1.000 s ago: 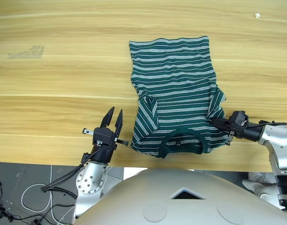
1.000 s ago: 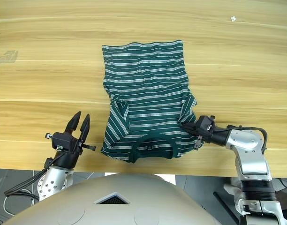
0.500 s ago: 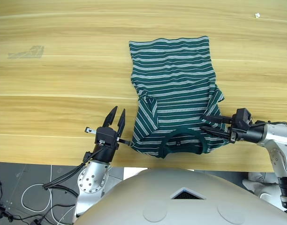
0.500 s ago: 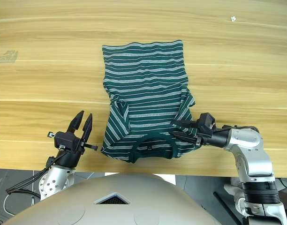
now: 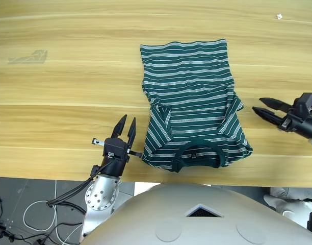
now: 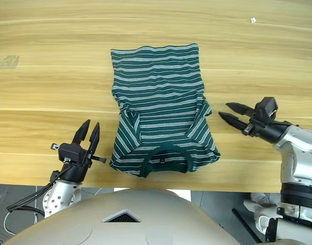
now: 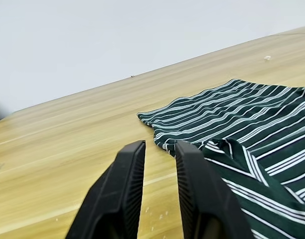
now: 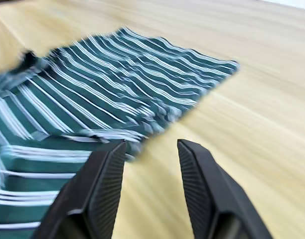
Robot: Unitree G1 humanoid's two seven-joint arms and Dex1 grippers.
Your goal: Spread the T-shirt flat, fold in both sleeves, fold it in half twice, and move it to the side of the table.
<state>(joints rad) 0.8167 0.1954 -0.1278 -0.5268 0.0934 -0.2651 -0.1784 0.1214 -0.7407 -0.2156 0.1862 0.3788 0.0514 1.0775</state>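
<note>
Striped T-shirt [image 5: 191, 97] lies mid-way across the table [image 5: 69, 92], hem [image 5: 184, 44] at 12 o'clock and collar [image 5: 199, 153] at 6, near the front edge. Both sleeves [image 5: 161, 116] look tucked over the body, tho the one at 4 o'clock seems bunchy, so prob. the first half-fold is due. L gripper [image 5: 127, 121] sits at 8 o'clock off the shirt, fingers slightly apart, empty. R gripper [image 5: 258, 104] is at 3-4 o'clock, fingers partly open, empty. To do it well: pinch both shoulder corners level, lift together, carry straight to 12 w/o dragging the sleeves loose.
</note>
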